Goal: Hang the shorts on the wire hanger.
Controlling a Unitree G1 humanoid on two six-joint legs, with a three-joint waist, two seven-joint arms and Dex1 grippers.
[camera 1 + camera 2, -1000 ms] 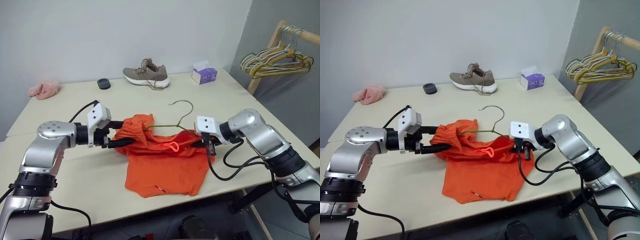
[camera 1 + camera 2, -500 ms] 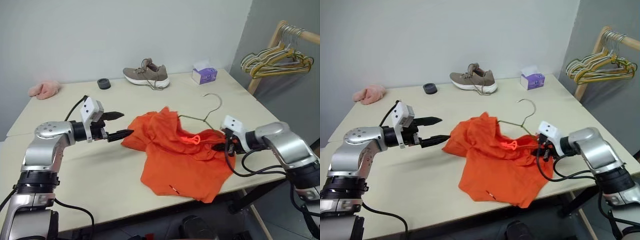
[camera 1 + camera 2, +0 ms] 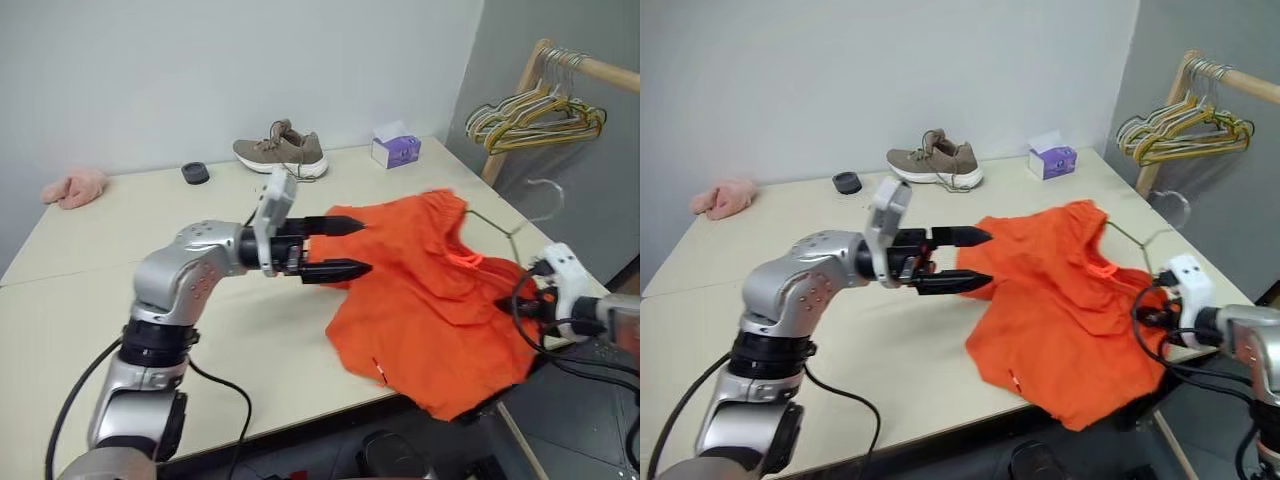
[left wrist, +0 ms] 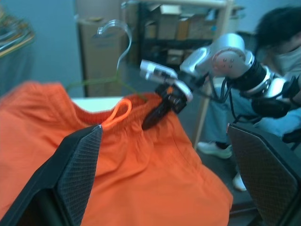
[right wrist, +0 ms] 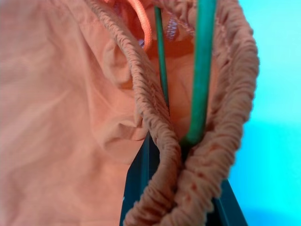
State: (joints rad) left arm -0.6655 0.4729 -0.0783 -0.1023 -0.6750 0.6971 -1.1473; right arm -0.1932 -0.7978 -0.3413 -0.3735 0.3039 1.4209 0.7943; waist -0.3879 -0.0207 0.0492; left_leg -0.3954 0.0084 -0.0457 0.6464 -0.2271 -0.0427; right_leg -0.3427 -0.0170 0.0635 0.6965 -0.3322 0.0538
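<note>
Left tool (image 3: 340, 248) spread wide, empty, beside shorts (image 3: 430, 290) on bench (image 3: 100, 290); right tool (image 3: 1148, 318) pinching waistband plus wire hanger (image 3: 525, 215).

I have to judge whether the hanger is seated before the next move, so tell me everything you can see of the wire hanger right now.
The wire hanger is thin olive-green wire with a hook on top. Its hook sticks out past the table's right edge, and part of each sloping shoulder shows above the waistband; the rest is buried inside the shorts. Close up, two green wire runs pass inside the gathered waistband. The right gripper is shut on waistband and wire together at that end. The left gripper, open, is apart from it.
</note>
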